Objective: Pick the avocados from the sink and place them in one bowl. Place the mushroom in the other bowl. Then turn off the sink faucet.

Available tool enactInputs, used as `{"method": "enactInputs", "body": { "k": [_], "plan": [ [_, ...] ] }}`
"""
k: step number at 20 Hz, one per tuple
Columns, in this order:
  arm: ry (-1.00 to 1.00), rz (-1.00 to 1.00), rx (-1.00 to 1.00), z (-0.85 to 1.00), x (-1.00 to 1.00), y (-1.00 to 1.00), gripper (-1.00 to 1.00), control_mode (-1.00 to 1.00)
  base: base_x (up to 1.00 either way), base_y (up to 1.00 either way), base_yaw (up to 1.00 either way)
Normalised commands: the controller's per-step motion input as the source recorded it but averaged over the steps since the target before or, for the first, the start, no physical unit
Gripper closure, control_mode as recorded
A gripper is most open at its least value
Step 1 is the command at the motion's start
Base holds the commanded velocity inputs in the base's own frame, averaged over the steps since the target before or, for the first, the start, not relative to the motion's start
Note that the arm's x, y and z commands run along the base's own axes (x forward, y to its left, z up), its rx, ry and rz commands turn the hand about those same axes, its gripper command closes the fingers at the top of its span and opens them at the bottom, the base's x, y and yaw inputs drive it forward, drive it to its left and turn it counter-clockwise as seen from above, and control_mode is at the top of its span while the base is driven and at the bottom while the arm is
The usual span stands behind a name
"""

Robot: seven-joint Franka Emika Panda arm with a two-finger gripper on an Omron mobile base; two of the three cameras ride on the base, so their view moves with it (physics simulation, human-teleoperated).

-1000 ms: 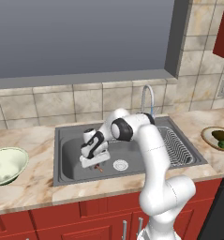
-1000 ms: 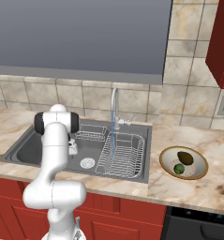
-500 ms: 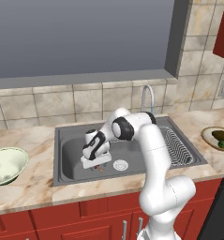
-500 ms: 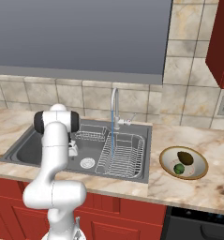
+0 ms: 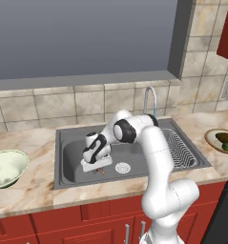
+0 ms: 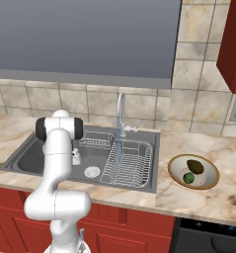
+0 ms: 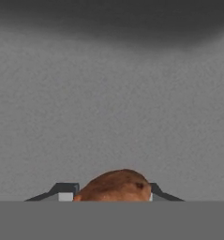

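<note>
The two-finger gripper is down on the floor of the wide grey metal sink, just left of its round white drain, its dark tips pinching the tiny reddish-brown mushroom between them. Right of the sink, the bright green and dark olive avocados lie in the shallow tan bowl; the deep pale green-cream bowl sits on the counter to its left
</note>
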Motion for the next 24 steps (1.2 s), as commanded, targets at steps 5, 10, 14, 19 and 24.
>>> {"method": "enactInputs", "body": {
  "k": [5, 10, 14, 19, 24],
  "plan": [
    [0.00, 0.00, 0.00, 0.00, 0.01, 0.00, 1.00, -1.00, 0.00, 0.00, 0.00],
    [0.00, 0.00, 0.00, 0.13, -0.07, 0.00, 1.00, -1.00, 0.00, 0.00, 0.00],
    [-0.04, 0.00, 0.00, 0.67, -0.33, 0.01, 1.00, -1.00, 0.00, 0.00, 0.00],
    [-0.05, 0.00, 0.00, 0.80, -0.42, 0.01, 1.00, -1.00, 0.00, 0.00, 0.00],
    [-0.07, 0.00, 0.00, 0.72, -0.59, 0.00, 1.00, -1.00, 0.00, 0.00, 0.00]
  ]
}}
